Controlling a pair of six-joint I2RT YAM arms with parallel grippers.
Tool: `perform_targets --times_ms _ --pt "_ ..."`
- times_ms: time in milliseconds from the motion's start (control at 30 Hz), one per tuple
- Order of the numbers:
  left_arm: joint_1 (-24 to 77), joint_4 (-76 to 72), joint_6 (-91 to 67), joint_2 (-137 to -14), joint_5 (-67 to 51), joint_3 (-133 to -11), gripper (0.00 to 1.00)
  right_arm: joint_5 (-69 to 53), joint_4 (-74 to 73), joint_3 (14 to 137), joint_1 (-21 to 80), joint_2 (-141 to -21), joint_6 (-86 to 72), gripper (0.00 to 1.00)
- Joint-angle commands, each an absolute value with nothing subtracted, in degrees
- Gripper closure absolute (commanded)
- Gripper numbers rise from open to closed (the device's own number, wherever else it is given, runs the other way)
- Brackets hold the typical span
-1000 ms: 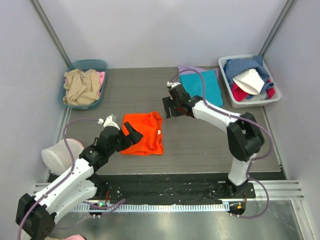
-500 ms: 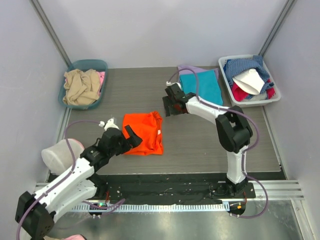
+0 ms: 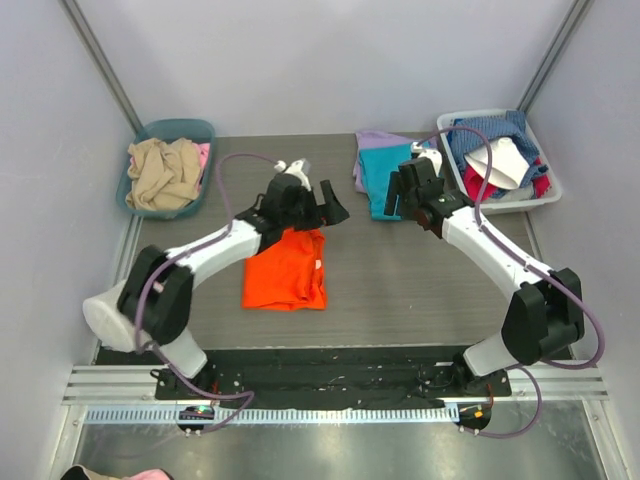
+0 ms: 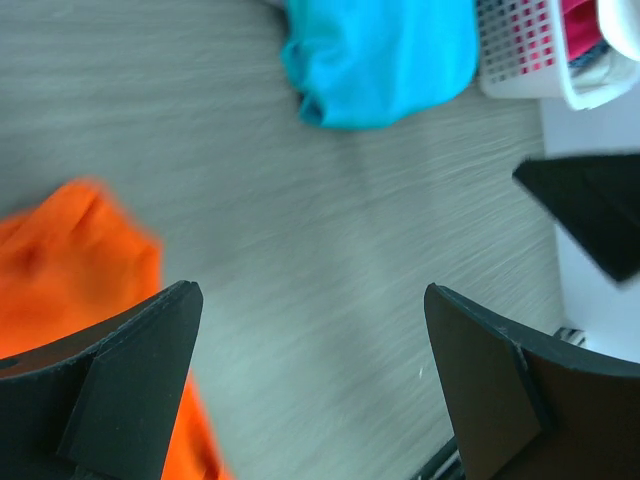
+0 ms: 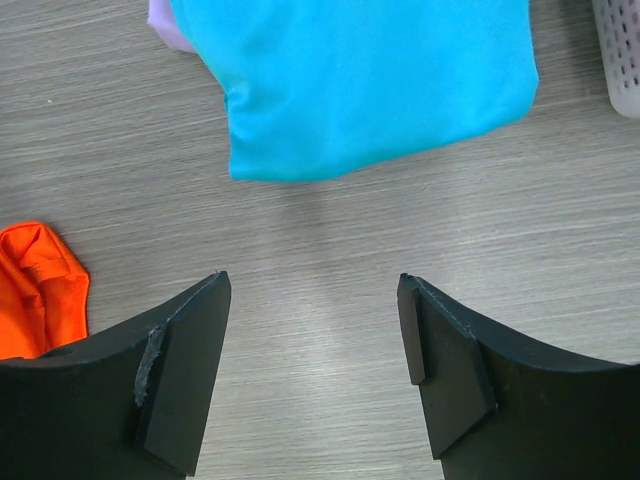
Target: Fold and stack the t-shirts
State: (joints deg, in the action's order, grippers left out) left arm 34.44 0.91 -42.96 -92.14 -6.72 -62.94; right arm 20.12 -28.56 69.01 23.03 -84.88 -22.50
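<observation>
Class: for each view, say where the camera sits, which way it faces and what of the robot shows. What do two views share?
Top external: above and behind the robot, looking down on the table; left arm and right arm show, bases at the bottom.
Left wrist: on the left arm, looking down past the open left gripper at the orange t-shirt.
Right wrist: on the right arm, looking down past the open right gripper at the teal t-shirt.
Shared: both wrist views show both t-shirts.
</observation>
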Motion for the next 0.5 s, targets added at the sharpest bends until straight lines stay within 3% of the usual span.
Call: perform_targets --times_ms 0,167,467 --pt "34.5 -12.1 -42.8 -103.8 -17.6 -69.9 0.02 21.1 -29.5 67.5 20.7 -82.0 -24.3 0.25" --pt "34.5 -14.8 -41.5 -118.2 -21.2 -81.7 0.03 18.7 -29.9 66.9 19.6 -77.8 -24.9 0.25" --pt "32.7 -19.4 -43.2 -131.7 -24.2 -93.9 0.03 16.4 -31.8 67.8 19.2 -73.7 -25.4 0.24"
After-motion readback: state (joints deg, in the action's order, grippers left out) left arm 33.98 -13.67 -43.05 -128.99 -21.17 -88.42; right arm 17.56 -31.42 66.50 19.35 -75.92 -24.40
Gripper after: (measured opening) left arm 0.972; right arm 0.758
